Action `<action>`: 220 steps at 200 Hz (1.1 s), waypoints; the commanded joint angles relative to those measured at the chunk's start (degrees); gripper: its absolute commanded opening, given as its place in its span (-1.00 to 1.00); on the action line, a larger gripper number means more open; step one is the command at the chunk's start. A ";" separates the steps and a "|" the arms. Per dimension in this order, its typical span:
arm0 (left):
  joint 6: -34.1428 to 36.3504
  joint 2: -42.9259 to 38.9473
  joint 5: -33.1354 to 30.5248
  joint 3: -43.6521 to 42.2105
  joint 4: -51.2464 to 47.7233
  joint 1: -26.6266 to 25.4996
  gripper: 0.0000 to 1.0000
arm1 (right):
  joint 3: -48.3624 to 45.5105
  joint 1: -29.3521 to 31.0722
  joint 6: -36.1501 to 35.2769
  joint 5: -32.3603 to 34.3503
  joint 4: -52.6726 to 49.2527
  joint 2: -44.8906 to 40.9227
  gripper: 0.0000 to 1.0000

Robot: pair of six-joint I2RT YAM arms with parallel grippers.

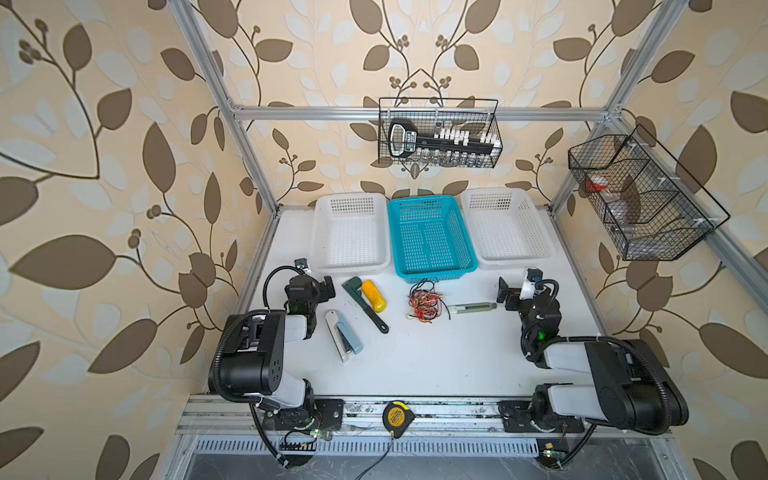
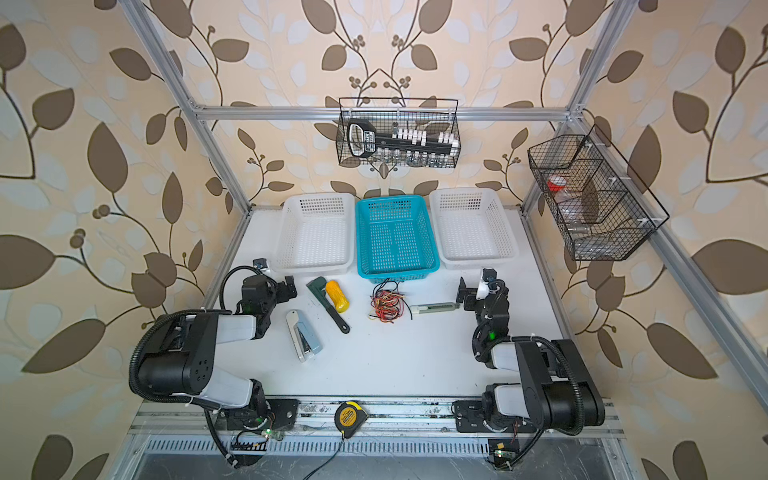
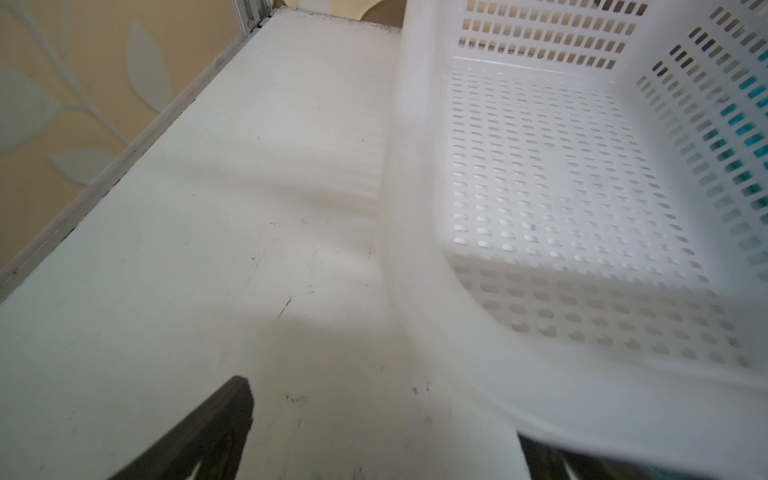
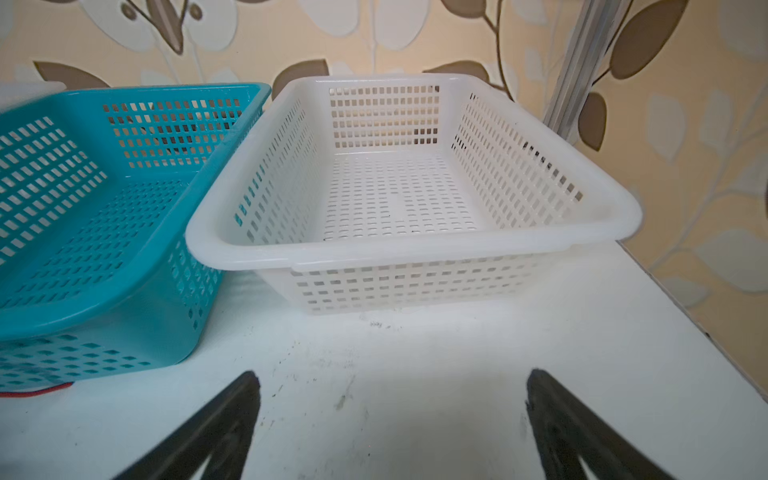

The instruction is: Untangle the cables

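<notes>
Leaf-patterned wallpaper is seen on every side behind an aluminium frame, and a white table is enclosed by it. Two arms are mounted at the near edge: the left arm and the right arm. Three plastic baskets are lined up along the far edge, a blue basket between a left white basket and a right white basket, rims just beside one another. A back wire basket is hung on the rear bar and a side wire basket on the right rail.

The left gripper is held just beside the left white basket, with its jaws spread wide and nothing between them. In its wrist view one finger is shown over bare table, while the opposite one is mostly hidden behind the basket rim. The right gripper is likewise spread wide and empty, aimed at the right white basket.

Left of centre a stapler, a pipe wrench and a yellow ribbed object are laid, the last two just beside each other. A utility knife is laid right of the cables, which are bunched mid-table just before the blue basket, apart from both grippers. The clump's long axis is run from far to near; black loops are turned toward the basket, pale tips toward the near left. A tape measure is set on the front rail.
</notes>
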 commanded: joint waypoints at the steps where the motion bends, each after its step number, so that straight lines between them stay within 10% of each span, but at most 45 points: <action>1: 1.28 0.05 0.49 1.53 0.59 -0.51 0.98 | 1.31 -0.02 -0.99 -0.91 0.94 0.30 1.00; 220: 1.31 -0.10 0.34 1.35 0.77 -0.53 0.98 | 1.21 -0.64 -0.69 -2.00 1.00 0.23 1.00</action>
